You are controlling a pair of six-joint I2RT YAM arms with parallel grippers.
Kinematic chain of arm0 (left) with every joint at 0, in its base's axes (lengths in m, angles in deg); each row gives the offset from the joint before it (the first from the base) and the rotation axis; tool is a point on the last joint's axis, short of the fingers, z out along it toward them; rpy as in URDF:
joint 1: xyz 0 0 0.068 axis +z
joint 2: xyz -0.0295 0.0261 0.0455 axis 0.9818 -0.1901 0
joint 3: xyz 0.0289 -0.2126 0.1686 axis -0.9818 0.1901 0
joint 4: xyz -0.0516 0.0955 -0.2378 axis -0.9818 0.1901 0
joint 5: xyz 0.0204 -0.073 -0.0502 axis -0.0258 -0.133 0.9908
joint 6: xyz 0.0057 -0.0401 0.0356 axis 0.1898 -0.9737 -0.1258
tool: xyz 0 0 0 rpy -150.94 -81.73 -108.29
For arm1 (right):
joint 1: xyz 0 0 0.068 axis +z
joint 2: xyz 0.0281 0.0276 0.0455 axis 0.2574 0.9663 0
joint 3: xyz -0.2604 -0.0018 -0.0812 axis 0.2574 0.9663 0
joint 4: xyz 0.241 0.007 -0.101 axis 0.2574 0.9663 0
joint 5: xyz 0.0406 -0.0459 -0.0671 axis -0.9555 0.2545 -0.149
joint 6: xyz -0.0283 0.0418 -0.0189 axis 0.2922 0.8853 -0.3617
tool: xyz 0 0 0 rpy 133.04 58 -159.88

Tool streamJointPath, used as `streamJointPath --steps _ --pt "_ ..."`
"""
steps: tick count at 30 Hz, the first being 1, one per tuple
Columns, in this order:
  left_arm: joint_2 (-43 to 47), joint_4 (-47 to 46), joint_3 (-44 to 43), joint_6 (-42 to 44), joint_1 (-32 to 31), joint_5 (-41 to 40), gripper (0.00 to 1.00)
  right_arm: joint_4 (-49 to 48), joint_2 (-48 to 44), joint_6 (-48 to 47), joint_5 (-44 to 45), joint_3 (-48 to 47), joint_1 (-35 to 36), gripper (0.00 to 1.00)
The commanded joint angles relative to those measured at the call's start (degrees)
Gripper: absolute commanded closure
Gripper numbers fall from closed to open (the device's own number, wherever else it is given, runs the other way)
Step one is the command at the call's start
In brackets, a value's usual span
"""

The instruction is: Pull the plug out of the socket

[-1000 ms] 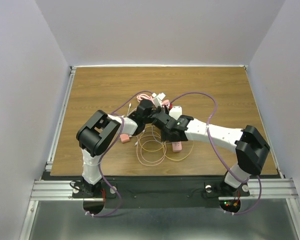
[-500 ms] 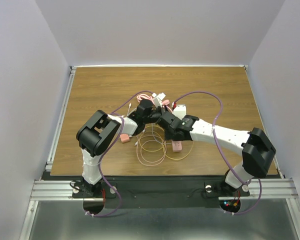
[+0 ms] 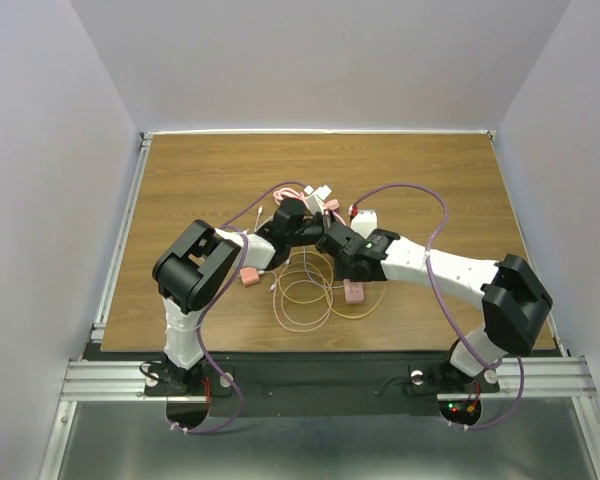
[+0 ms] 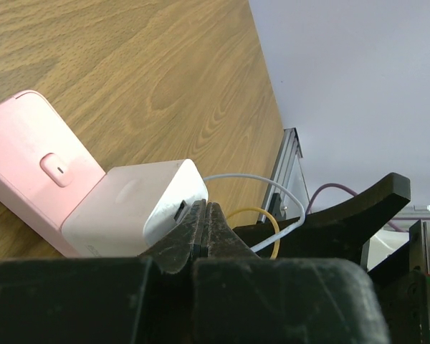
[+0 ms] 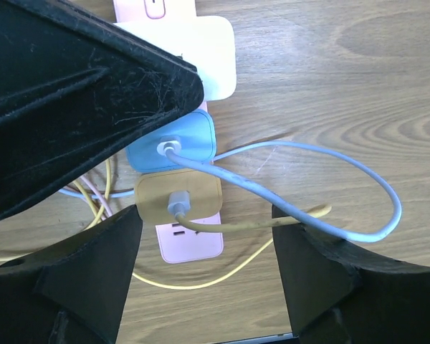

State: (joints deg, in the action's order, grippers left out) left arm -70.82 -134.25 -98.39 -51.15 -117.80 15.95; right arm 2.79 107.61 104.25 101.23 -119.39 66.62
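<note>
On the brown wooden table point(image 3: 440, 170), the long flat pink plastic power strip point(image 5: 190, 247) lies mid-surface, its tan square plug point(image 5: 178, 202) framed by the right gripper's point(image 5: 204, 236) spread claw. The left gripper point(image 4: 204, 226), pressed together, sits beside a white block adapter point(image 4: 140, 204). The sound move looks to be pinching the plug's sides squarely and lifting straight.

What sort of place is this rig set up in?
Probably a lab test cell: a wood-grain tabletop boxed in by plain white walls, with aluminium rails along its edges.
</note>
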Motion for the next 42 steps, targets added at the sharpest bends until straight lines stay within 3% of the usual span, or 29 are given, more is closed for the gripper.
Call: streamJointPath --steps 1,9,16,25,28,29,32,42 --pt "-2.44 12.07 1.73 3.53 0.27 -0.49 1.00 -1.67 1.45 -2.10 1.86 -2.61 -0.64 0.23" --pt "-1.83 12.51 2.16 3.70 0.27 -0.67 1.00 -6.85 5.06 -3.78 -2.71 -2.35 -1.34 0.26" --pt "-2.00 12.69 2.43 3.70 0.18 -0.67 1.00 -8.44 5.32 -4.39 -4.74 -2.61 -1.69 0.45" --pt "-2.88 12.68 1.55 3.44 0.09 -0.32 1.00 -11.43 3.04 -3.17 -6.58 3.18 -1.87 0.46" --pt "-3.06 12.68 1.64 3.35 0.09 -0.49 1.00 -12.40 1.55 -3.16 -5.80 4.24 -1.96 0.56" --pt "-3.23 12.60 1.73 3.35 0.09 -0.49 1.00 -12.31 1.02 -3.25 -5.36 4.15 -1.87 0.71" --pt "-3.32 12.69 2.25 3.61 -0.08 -1.54 1.00 -12.31 -3.62 -3.60 -4.22 3.37 -1.87 0.99" --pt "-3.84 12.77 5.41 4.93 -1.75 -4.36 1.00 -7.05 -14.10 -7.82 -4.47 -4.19 -1.87 1.00"
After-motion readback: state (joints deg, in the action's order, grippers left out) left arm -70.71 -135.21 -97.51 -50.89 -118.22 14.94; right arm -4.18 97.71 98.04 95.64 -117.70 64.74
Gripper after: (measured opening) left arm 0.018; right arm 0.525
